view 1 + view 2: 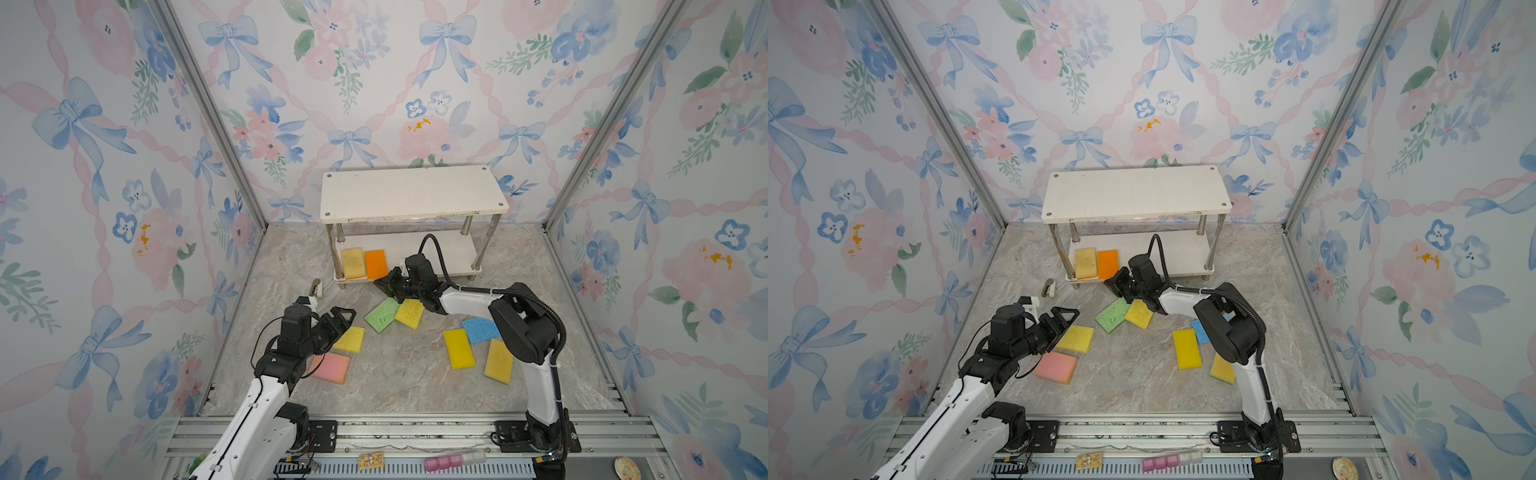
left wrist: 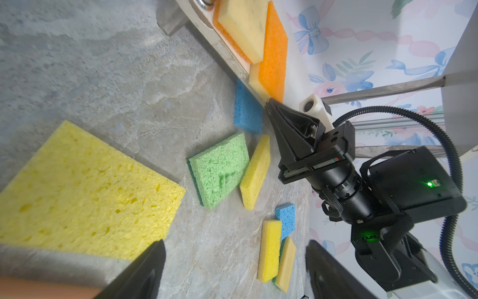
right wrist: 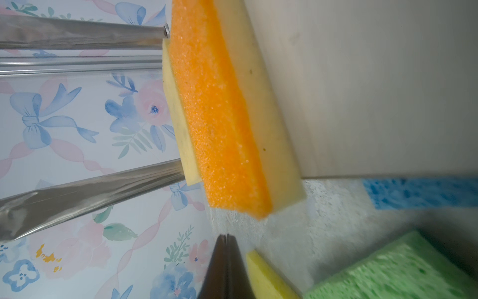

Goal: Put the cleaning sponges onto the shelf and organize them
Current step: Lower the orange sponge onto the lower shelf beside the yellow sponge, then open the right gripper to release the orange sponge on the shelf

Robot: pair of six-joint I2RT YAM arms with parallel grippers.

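Marbled tabletop (image 1: 395, 386) w/ sponges (image 1: 458, 348) (floral walls (image 1: 374, 83))

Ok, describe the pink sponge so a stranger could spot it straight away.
From the white shelf at the back, come forward to the left gripper. Beside its arm, next to a yellow sponge, lies the pink sponge, the only pink one here.

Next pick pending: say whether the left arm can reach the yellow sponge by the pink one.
Likely yes: the open left end effector sits right beside the yellow sponge, nothing lying on it.
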